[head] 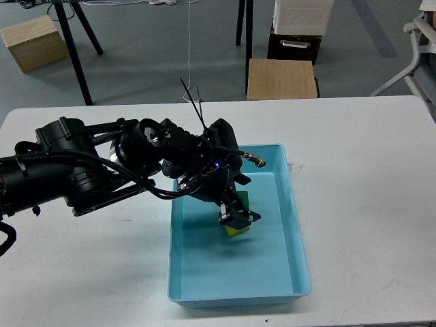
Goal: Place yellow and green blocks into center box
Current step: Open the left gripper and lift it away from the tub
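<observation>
Tray [293,272] w/ L gripper [236,216], blocks [238,228].

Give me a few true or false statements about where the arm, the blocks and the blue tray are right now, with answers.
1. The left gripper is over the light blue tray. True.
2. The yellow block lies on the white table outside the tray. False: it is inside the tray, at the gripper.
3. The right arm reaches into the tray. False: only the left arm is in view.
4. A green block sits by the gripper's fingers. True.
</observation>
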Motion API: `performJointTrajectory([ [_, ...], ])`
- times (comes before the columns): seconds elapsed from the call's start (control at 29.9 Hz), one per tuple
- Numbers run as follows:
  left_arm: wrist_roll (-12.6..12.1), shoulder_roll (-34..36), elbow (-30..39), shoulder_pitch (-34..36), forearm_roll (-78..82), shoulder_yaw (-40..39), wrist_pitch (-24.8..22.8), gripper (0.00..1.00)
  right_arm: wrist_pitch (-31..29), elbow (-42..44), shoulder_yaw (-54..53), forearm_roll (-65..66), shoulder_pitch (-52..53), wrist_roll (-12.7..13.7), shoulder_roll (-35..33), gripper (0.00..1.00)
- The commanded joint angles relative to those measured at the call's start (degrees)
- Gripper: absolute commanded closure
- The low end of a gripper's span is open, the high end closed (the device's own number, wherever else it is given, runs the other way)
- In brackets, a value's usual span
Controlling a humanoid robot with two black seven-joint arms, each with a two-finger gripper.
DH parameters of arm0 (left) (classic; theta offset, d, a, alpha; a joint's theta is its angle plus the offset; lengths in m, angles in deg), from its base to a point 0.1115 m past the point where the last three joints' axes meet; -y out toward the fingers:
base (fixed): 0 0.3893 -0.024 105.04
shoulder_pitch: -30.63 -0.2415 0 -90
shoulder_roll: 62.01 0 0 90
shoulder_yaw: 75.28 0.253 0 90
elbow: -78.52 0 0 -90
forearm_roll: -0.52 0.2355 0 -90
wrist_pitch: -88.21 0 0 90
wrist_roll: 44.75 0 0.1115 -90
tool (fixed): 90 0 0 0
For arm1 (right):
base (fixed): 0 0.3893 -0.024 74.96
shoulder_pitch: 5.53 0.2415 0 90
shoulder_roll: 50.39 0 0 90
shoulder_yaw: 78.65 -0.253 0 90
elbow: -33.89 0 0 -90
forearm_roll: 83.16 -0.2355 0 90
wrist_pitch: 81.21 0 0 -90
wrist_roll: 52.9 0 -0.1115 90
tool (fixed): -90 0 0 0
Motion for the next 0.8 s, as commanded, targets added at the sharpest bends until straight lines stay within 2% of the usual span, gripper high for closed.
performJointTrajectory([
  [0.0, 0.0, 1.0, 1.5, 0.5, -5.9, -3.2, 0.0, 0.02, 0.0, 0.0, -0.1, 0.0, 0.0, 0.0, 0.1, 0.01],
  [0.2, 0.0, 6.2, 9.1, 0.0, -18.7, -8.8, 0.0, 0.01, -0.1, -0.2, -0.3, 0.0, 0.2, 0.0, 2.1, 0.01],
  [0.33, 0.0, 7.5, 8.7, -2.1, -23.9, -13.1, 0.0, 0.01, -0.6, -0.3, -0.3, 0.0, 1.0, 0.0, 5.8, 0.01],
  [0.4, 0.0, 9.2, 8.1, -5.7, -27.8, -19.9, 0.0, 0.01, -1.0, -0.2, 0.2, 0.0, 2.3, 0.0, 8.0, 0.01],
  [0.47, 0.0, 9.5, 8.1, -11.5, -32.2, -28.4, 0.0, 0.01, -1.1, 0.1, 1.0, -0.1, 4.6, 2.2, 10.5, 0.01],
  [0.57, 0.0, 9.3, 8.1, -19.3, -36.7, -38.7, 0.0, 0.01, -1.1, 0.3, 1.8, -2.0, 6.9, 8.0, 16.1, 0.01],
  [0.64, 0.0, 9.3, 8.0, -22.7, -39.3, -42.6, 0.0, 0.01, -1.6, 0.7, 1.9, -5.8, 7.6, 12.1, 18.9, 0.01],
  [0.7, 0.0, 9.8, 7.9, -25.9, -43.3, -44.6, 4.0, 0.01, -3.9, 0.9, 1.9, -11.1, 8.6, 15.1, 20.6, 0.01],
  [0.77, 0.0, 10.5, 7.9, -28.1, -48.9, -45.9, 6.5, 0.01, -6.9, 1.2, 1.8, -17.7, 10.0, 17.0, 23.1, 0.01],
])
